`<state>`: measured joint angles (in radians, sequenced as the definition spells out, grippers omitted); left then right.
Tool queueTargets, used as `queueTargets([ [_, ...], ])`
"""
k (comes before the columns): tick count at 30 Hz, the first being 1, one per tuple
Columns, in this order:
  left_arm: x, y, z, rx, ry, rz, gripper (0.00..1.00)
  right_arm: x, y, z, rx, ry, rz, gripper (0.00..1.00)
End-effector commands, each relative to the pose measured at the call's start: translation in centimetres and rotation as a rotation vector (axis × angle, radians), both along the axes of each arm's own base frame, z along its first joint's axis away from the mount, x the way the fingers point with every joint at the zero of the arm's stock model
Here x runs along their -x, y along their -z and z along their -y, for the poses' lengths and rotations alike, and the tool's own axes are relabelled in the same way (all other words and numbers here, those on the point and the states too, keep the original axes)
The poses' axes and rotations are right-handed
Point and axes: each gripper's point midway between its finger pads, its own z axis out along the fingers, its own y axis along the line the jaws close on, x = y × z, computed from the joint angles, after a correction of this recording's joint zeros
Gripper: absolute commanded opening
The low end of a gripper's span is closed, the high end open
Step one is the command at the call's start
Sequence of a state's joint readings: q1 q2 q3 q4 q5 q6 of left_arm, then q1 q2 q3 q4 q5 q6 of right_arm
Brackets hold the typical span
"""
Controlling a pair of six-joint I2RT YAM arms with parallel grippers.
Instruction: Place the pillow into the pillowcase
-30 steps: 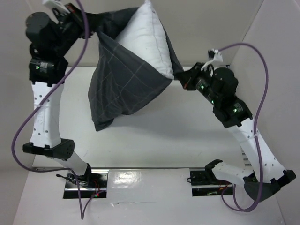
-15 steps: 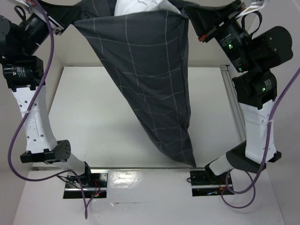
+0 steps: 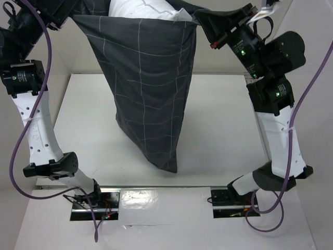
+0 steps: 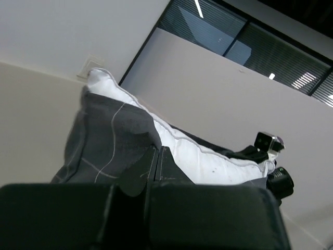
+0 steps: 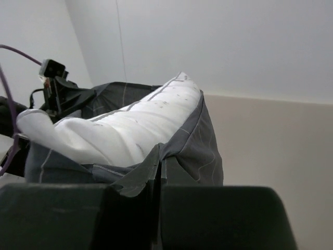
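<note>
Your left end effector [image 4: 157,159] is pinched narrow on the hem of the pillowcase [image 3: 151,88]. Its two jaws are pressed together with a fold of the dark checked cloth caught between them. Your right end effector [image 5: 159,164] is clamped the same way on the opposite side of the hem, and a flap of grey fabric sticks out of its closed jaws.

Between the two grips the mouth of the case is stretched wide and faces up, high above the tabletop [image 3: 223,135]. The pillow [image 3: 138,9] sits inside the case. Only its white top edge bulges out of the mouth, running from one end effector toward the other. Both wrist views show that edge with grey cloth on either side of it.

Below the mouth the case hangs as a long sack that narrows to a point. In the top view that low corner hangs near the front edge of the tabletop, and you cannot tell whether it touches the surface. Your left arm [image 3: 39,125] rises along the left side and your right arm [image 3: 278,135] along the right, each reaching up to its corner of the case.
</note>
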<state>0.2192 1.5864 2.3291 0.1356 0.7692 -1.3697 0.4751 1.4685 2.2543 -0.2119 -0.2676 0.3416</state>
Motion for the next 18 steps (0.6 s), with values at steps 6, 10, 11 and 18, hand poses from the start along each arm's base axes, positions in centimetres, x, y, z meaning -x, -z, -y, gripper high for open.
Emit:
queueTargets([
  [6,1.9,-0.2,-0.7,0.038,-0.063,0.088,0.00,0.0,0.6,2.5,-0.041,0.116,0.052,0.00],
  [10,-0.9,0.6,-1.1,0.057,-0.020,0.041,0.00,4.8,-7.0,4.7,-0.129,0.118,0.274,0.00],
  [11,-1.0,0.1,-1.1,0.064,-0.009,0.048,0.00,7.2,-9.0,5.2,-0.151,0.091,0.364,0.00],
  [18,2.4,-4.6,-1.1,0.103,-0.031,0.203,0.00,11.7,-10.9,7.3,-0.240,0.112,0.588,0.00],
])
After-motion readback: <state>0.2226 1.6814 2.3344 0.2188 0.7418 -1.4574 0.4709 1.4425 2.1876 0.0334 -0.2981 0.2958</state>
